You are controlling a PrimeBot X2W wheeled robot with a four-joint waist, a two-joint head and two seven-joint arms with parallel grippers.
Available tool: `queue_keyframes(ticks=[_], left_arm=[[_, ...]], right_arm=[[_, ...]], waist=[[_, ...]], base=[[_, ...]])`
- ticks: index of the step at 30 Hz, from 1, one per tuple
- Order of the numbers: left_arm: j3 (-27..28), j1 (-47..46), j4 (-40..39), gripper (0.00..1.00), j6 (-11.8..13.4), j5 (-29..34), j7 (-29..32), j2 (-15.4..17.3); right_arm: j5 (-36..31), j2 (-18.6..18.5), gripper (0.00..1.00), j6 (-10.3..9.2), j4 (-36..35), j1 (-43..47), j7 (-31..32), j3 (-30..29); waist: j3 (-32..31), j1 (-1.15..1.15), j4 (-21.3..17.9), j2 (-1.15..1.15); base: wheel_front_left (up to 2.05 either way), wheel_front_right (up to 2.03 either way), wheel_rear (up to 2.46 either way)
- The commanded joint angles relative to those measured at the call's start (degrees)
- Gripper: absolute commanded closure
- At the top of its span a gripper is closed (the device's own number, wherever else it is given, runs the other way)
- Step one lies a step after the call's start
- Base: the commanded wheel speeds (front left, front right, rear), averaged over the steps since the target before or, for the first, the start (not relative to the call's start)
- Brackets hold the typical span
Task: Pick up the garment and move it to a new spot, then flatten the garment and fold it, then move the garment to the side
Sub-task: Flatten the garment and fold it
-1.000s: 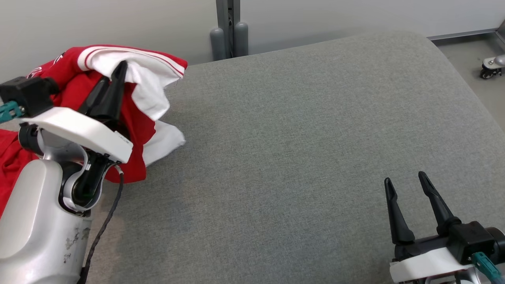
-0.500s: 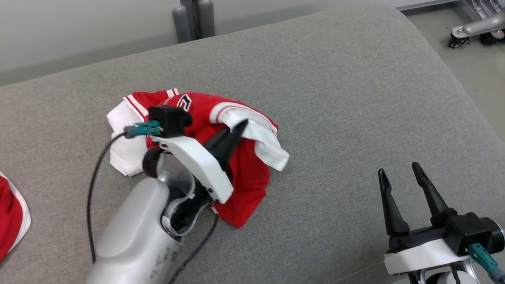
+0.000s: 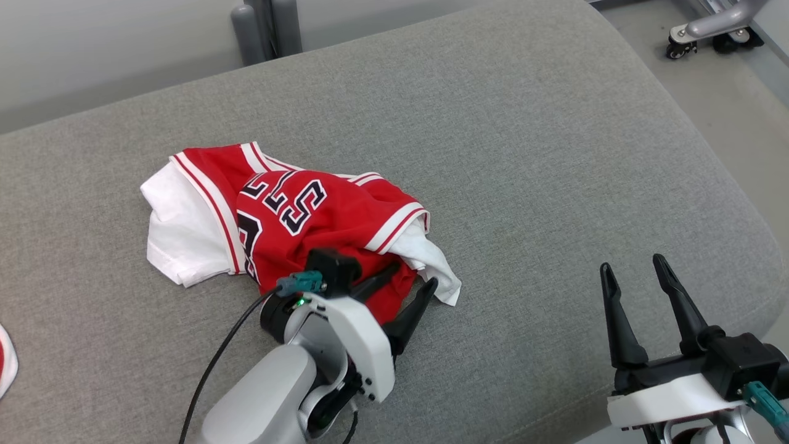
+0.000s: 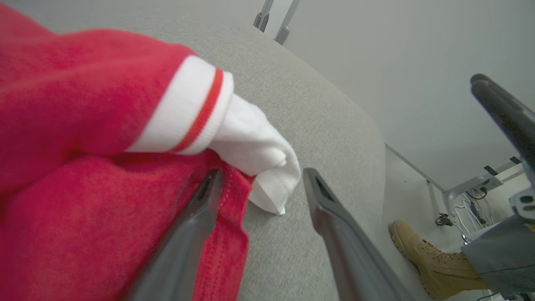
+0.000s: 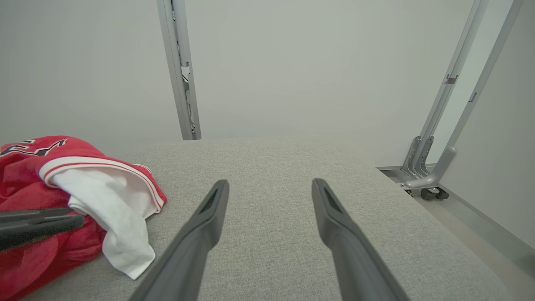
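Observation:
The garment (image 3: 302, 216), a red and white jersey with dark numbers, lies crumpled on the grey cushioned surface (image 3: 524, 154), left of centre. My left gripper (image 3: 414, 276) is open at its near right corner. In the left wrist view (image 4: 262, 173) one finger lies over the red hem and the other stands over bare grey fabric beside a white fold of the garment (image 4: 83, 104). My right gripper (image 3: 632, 264) is open with nothing between its fingers, low at the right, well clear of the garment. The right wrist view has my right gripper (image 5: 269, 182) with the garment (image 5: 62, 167) to its left.
Another red and white cloth (image 3: 5, 364) peeks in at the far left edge. Grey posts (image 3: 265, 31) stand behind the surface and a wheeled frame (image 3: 709, 31) sits on the floor at the back right. A person's tan boot (image 4: 422, 259) stands beyond the surface's right edge.
The head camera has shifted. My left gripper has opened and let go of the garment, which now lies spread lower on the surface. The right gripper stays open.

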Motion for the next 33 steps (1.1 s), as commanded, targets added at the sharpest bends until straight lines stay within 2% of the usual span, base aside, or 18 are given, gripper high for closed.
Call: queue_keyframes(ticks=[1, 6, 8, 16, 22, 23, 24, 29, 33], left_arm=[[-0.78, 1.91, -1.51, 0.00, 1.02, 1.64, -0.42, 2.15], [-2.31, 6.98, -9.02, 0.00, 5.84, 4.94, 0.92, 7.11], [-2.57, 8.28, -11.02, 0.00, 7.43, 5.68, 1.38, 8.09], [-4.27, 7.61, -9.92, 0.00, 9.65, 7.72, 1.26, 6.51], [-5.91, 4.64, -1.36, 0.00, 12.42, 11.32, 1.14, 5.59], [-6.11, 4.20, 0.27, 0.62, 12.39, 11.49, 1.04, 5.39], [-6.43, 3.99, 1.83, 1.00, 11.80, 11.38, 1.22, 5.07], [-6.74, 4.15, 6.40, 1.00, 9.53, 10.58, 0.36, 5.64], [-4.28, 4.43, 1.47, 1.00, 10.09, 9.69, -2.17, 8.91]], right_arm=[[0.42, -0.22, 0.00, 0.01, 0.02, 0.93, -0.28, -0.58], [0.52, -0.21, 0.00, 0.01, -0.02, 1.81, -0.28, -0.87], [0.49, -0.23, 0.00, 0.01, -0.02, 1.84, -0.28, -0.68], [-0.23, -0.23, 0.00, 0.01, 0.22, 0.50, -0.28, 0.43], [-0.56, -0.25, 0.00, 0.01, 0.14, 0.75, -0.28, 0.35], [-0.46, -0.23, 0.00, 0.01, 0.15, 0.85, -0.28, 0.38], [-0.22, -0.23, 0.00, 0.01, 0.18, 0.90, -0.28, 0.22], [0.69, -0.23, 0.00, 0.01, 0.12, 1.50, -0.28, -0.66], [1.50, -0.23, 0.00, 0.01, -0.03, 1.96, -0.28, -1.26]], waist=[[-0.88, 0.00, 0.35, 0.00], [-1.91, 0.00, 1.78, 0.00], [-2.00, 0.00, 2.43, 0.00], [-2.04, 0.00, 2.71, 0.00], [-1.99, 0.00, 1.40, 0.00], [-1.93, 0.00, 1.20, 0.00], [-1.89, 0.00, 1.05, 0.00], [-1.88, 0.00, 1.15, 0.00], [-2.28, 0.00, 2.20, 0.00]], base=[[0.00, 0.00, 0.00], [0.00, 0.00, 0.00], [0.00, 0.00, 0.00], [0.00, 0.00, 0.00], [0.00, 0.00, 0.00], [0.00, 0.00, 0.00], [0.00, 0.00, 0.00], [0.00, 0.00, 0.00], [0.00, 0.00, 0.00]])
